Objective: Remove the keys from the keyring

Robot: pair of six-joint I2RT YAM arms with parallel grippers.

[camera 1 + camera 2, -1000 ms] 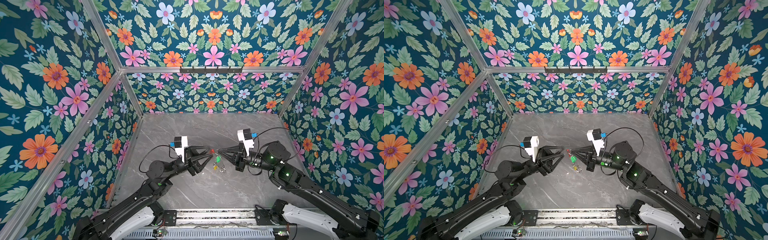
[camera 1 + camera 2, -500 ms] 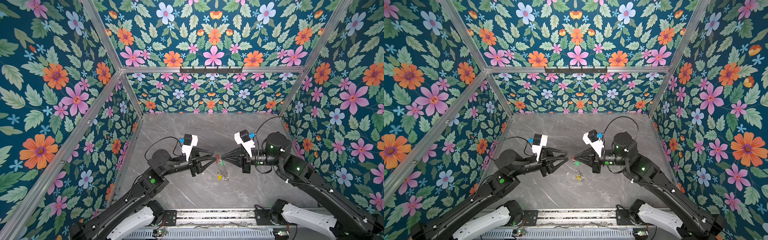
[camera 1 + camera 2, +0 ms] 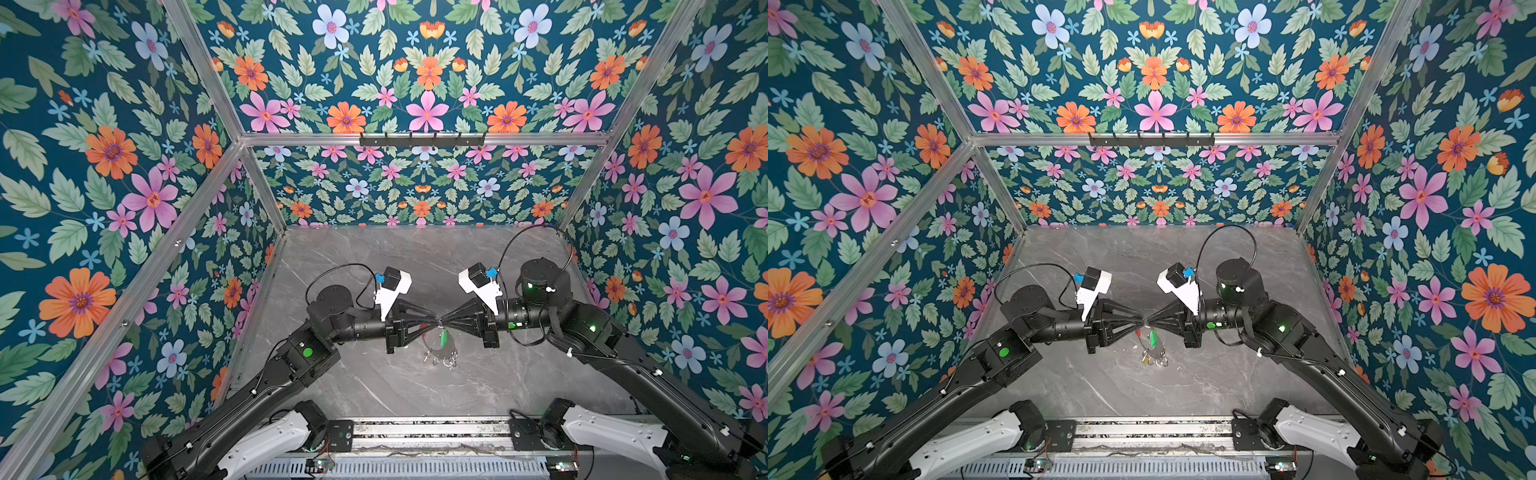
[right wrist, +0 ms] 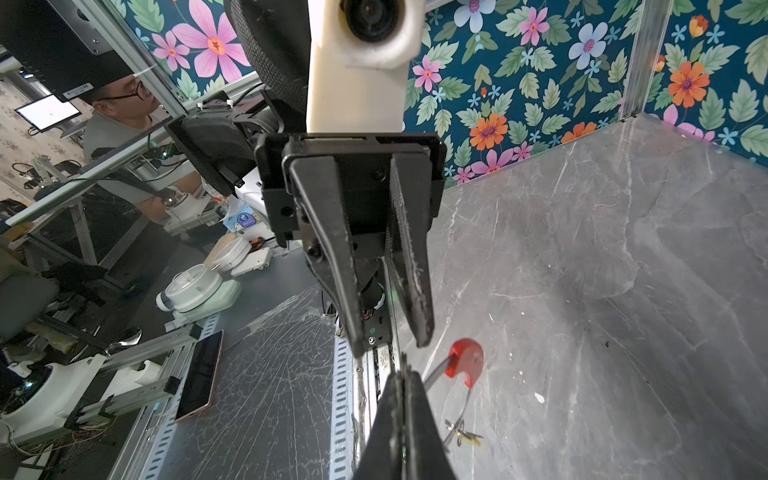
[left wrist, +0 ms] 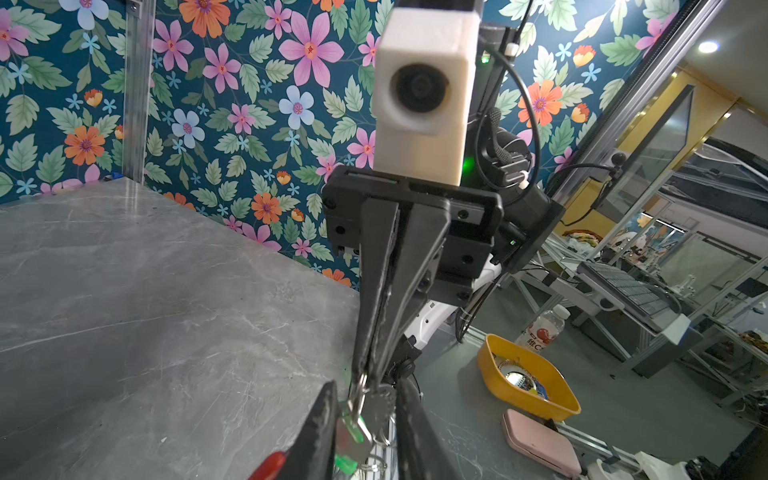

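Keyring (image 4: 464,360): hangs lower centre in both top views. The right gripper (image 5: 366,376) has it pinched on the wire beside the red sleeve (image 5: 270,465), jaws tight together on it. Left gripper (image 4: 390,347) meets it tip to tip, jaws apart, straddling the green-tagged key (image 5: 353,432) at bottom centre of the left wrist view. It's not clamped on the key as far as I can see. Yellow-tagged key (image 4: 467,437) dangles with the small loops at the low end of the hoop. They clear the table (image 3: 374,257).

Handling, my read: the bunch is light. The wire is stiff, thin and slick, so it will likely twist in a pinch. Keys swing free. Take a key by its flat plastic tag, broad faces to the pads, with the ring held by the sleeve. The loops are too fine to pinch reliably.

Room: front rail (image 3: 415,432) at frame bottom is nearest. Bare table on both sides of the bunch, plenty for a sideways pull. Side walls (image 3: 249,291) are well apart. Back wall (image 3: 415,195) with the hook rack (image 3: 422,139) at upper centre is far off, no issue.
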